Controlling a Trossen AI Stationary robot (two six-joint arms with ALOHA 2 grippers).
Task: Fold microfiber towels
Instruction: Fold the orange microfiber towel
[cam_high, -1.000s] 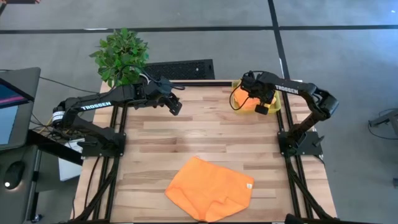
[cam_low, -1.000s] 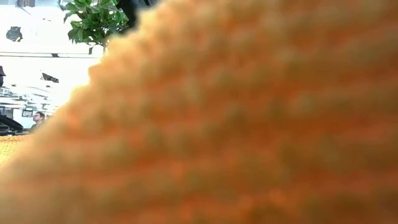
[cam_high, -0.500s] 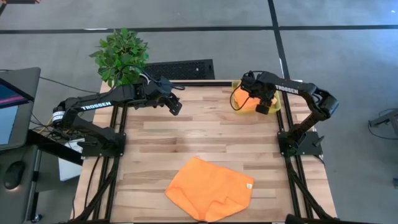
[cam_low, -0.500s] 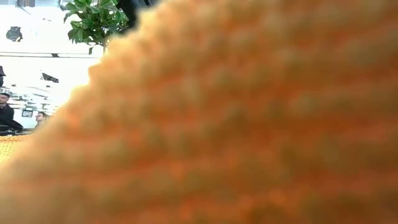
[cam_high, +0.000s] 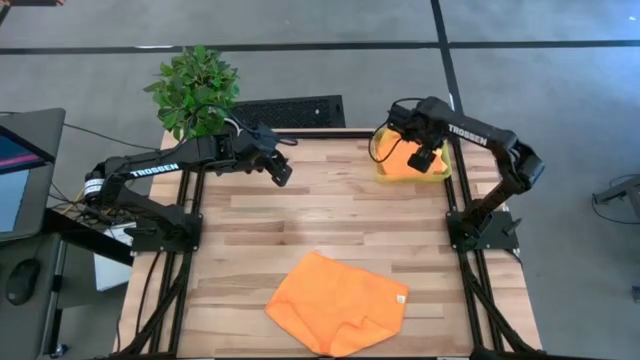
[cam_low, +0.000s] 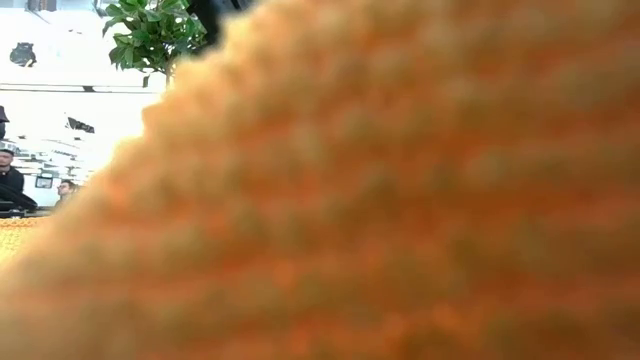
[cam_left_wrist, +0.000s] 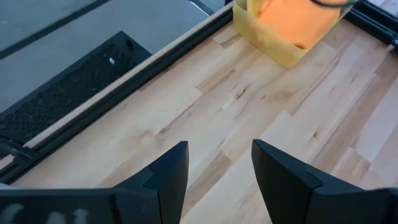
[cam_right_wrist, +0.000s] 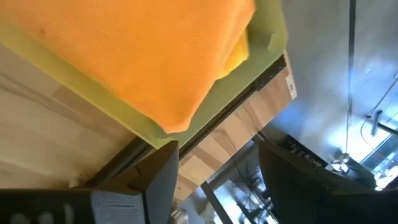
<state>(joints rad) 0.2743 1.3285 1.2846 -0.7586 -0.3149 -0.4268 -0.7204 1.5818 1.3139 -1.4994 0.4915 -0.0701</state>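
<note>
An orange microfiber towel lies flat and slightly rumpled on the table near its front edge; it fills the low view. A second orange towel, folded, lies in the yellow bin at the far right corner, on top of a yellow towel whose edge peeks out. My right gripper hangs open above the bin, touching nothing. My left gripper stands open above the far left part of the table, nothing between its fingers.
A potted plant stands at the table's far left corner, and a dark grille lies behind the far edge. Bare wood spans the table's middle. People show far off in the room.
My right gripper has risen from down in the bin, away from the folded orange towel, which stays lying in the bin. The orange towel at the front has not moved.
</note>
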